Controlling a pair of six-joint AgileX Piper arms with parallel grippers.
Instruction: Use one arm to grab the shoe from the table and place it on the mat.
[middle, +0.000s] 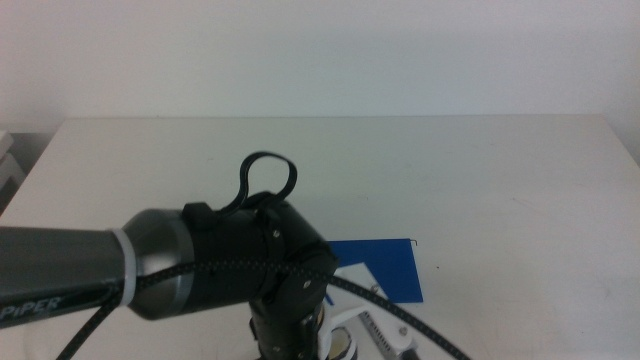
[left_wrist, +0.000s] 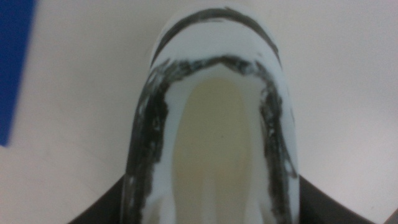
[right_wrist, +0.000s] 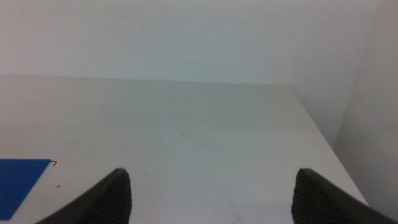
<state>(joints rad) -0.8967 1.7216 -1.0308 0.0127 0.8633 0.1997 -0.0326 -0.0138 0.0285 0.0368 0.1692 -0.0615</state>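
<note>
1. Between the left gripper (left_wrist: 205, 214) jaws, whose dark tips flank its sides, sits the shoe (left_wrist: 211, 124); whether they already pinch it I cannot tell.
2. Its fabric collar looks soft and the whole thing light; the firmer sidewalls near the white sole seem the best hold.
3. Outward, the mat (middle: 385, 268) lies at about 1 o'clock of the left gripper on the table (middle: 480, 170), just beside the shoe.
4. Well apart, the right gripper (right_wrist: 211, 193) waits, jaws spread wide.
</note>
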